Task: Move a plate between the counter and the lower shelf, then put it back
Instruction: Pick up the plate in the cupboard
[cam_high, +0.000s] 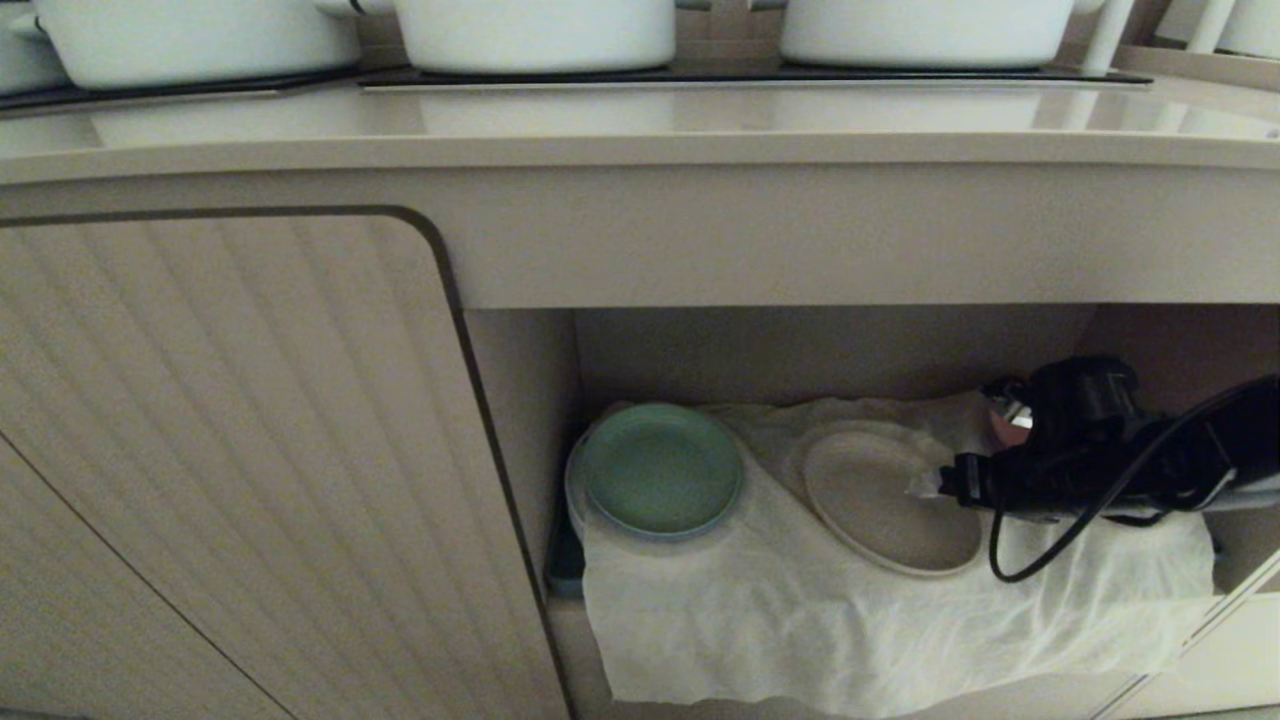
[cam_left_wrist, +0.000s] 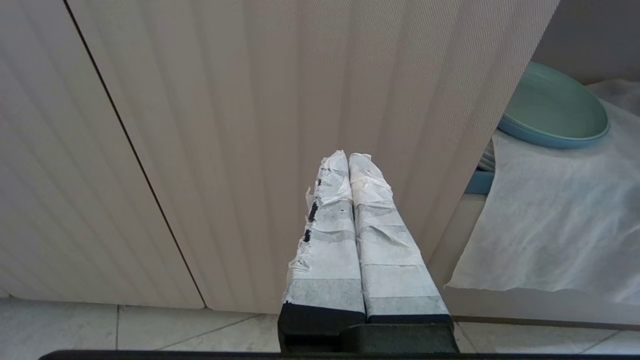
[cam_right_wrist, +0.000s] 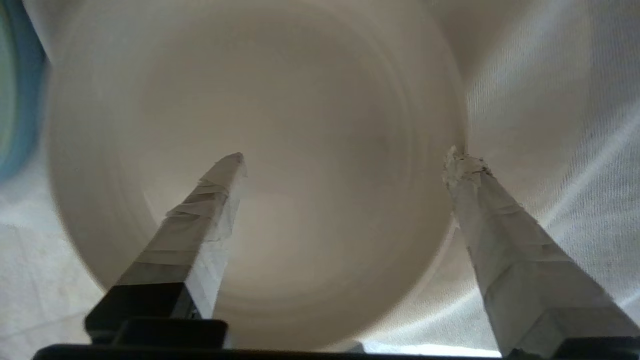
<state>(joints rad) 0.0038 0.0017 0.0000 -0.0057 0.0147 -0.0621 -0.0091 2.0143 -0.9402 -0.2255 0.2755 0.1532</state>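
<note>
Two plates on white cloth (cam_high: 780, 610): green plate (cam_high: 660, 468) beside plate (cam_high: 885, 500); right gripper (cam_right_wrist: 345, 160) spread over it.

My right hand (cam_right_wrist: 342, 157) reaches in from the right, low and tilted well downward, fingers (cam_right_wrist: 200, 225) spread wide. My left hand (cam_left_wrist: 348, 157) hangs parked, fingers pressed together.

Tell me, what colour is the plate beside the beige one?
Green, with a bluish underside; the head view shows it best.
</note>
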